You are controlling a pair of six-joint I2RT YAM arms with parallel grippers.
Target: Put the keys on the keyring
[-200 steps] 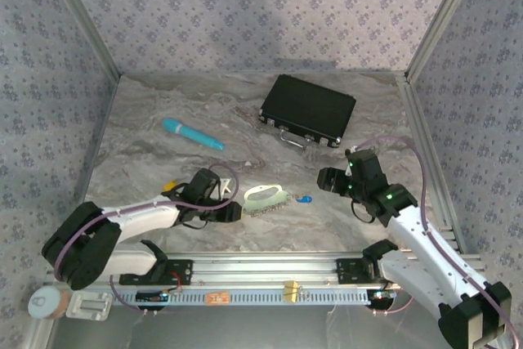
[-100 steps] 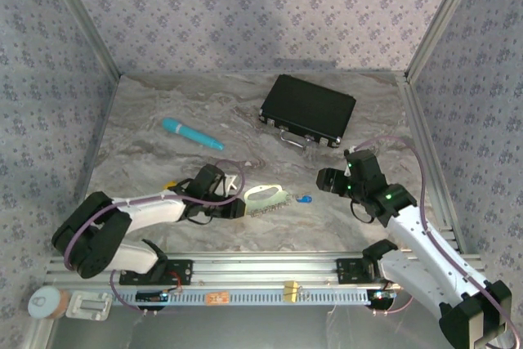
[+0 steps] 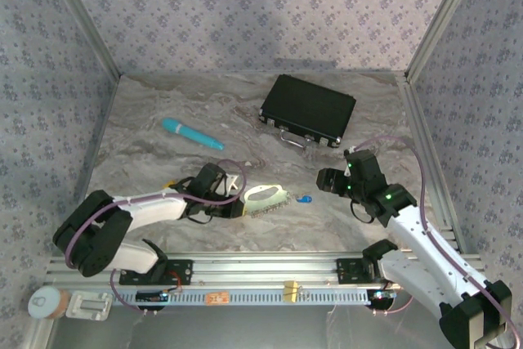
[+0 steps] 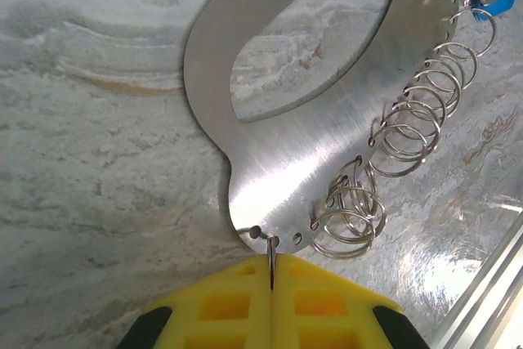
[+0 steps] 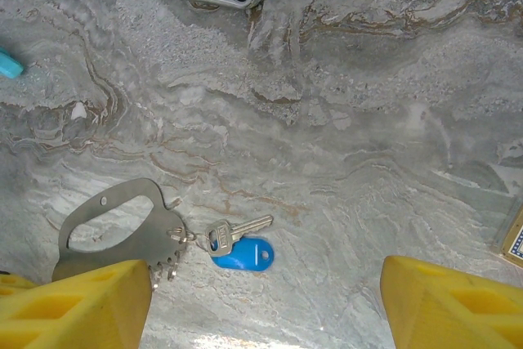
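**Step in hand:** steadying the keyring. The left pincer [image 4: 271,266] was pressed together. Its yellow fingers [image 4: 221,304] pinched a thin wire loop at the near end of the keyring [image 4: 270,161], a flat silvery metal plate with an oval cut-out and a row of small wire split rings along 1 edge. The plate lay flat on the grey marbled table [image 4: 98,202], near the front edge and between the 2 arms.

**Right arm:** the right pincer [image 5: 265,288] hung spread above the table, gripping nothing. Just below it lay the small silvery key on top of a blue plastic tag [image 5: 242,253], touching the ring at the plate's far end (whether it was already threaded could not be told).

**Second key:** a small yellow speck [image 3: 171,184] beside the left forearm was possibly the second key, but it was too small to confirm.

**Judgement on the next move:** the right pincer should descend and close on the key. It should then work the key's hole onto a split ring while the left pincer holds the plate down. The rings looked thin and springy, so a precise approach would be needed to keep the key from slipping off.
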